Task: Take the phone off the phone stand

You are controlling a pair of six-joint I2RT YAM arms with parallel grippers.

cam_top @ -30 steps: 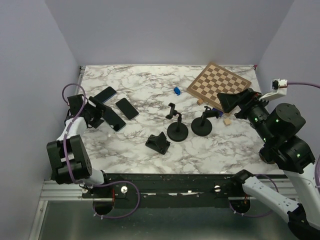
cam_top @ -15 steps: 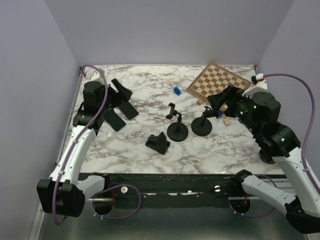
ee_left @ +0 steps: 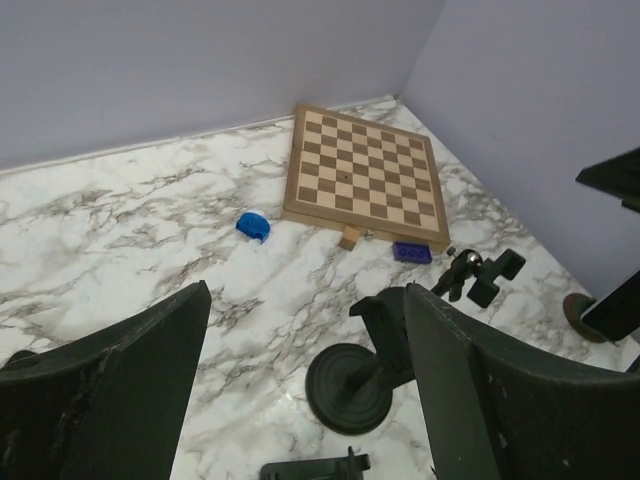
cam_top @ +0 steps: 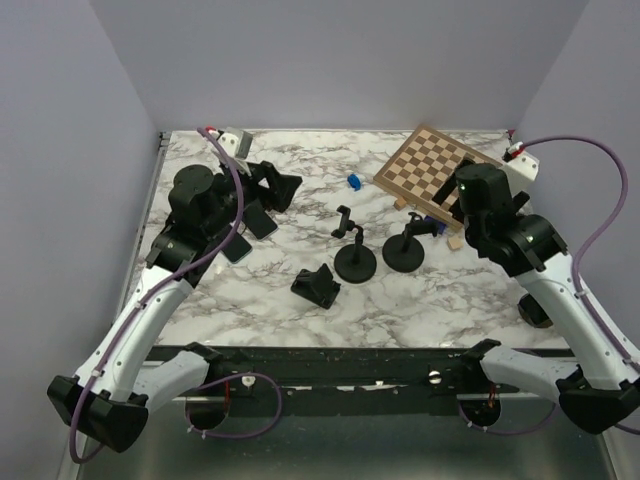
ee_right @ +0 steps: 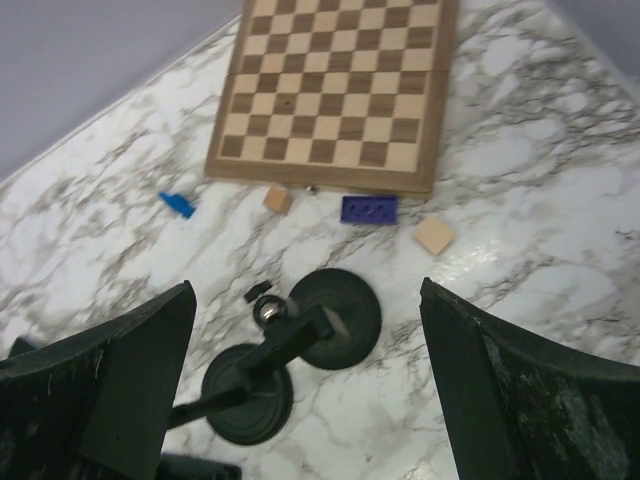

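Note:
Two black round-base phone stands (cam_top: 355, 262) (cam_top: 403, 255) stand mid-table, and a small black folding stand (cam_top: 316, 287) sits in front of them. None of them holds a phone. Two dark phones (cam_top: 262, 222) (cam_top: 236, 250) lie flat at the left, partly under my left arm. My left gripper (cam_top: 280, 185) is open and empty above them. In its wrist view (ee_left: 305, 300) it looks toward the stand (ee_left: 350, 385). My right gripper (cam_top: 447, 207) is open and empty over the chessboard's front right part. Its wrist view (ee_right: 305, 290) shows both bases (ee_right: 335, 318) (ee_right: 245, 405) below.
A wooden chessboard (cam_top: 437, 168) lies tilted at the back right. Near it are a blue brick (ee_right: 368, 208), two small wooden blocks (ee_right: 278, 199) (ee_right: 434, 235) and a small blue piece (cam_top: 353, 181). Purple walls close the table on three sides.
My left arm has swung from the table's left edge back and rightward over the phones. My right gripper has come lower and turned, over the chessboard. The objects have not moved.

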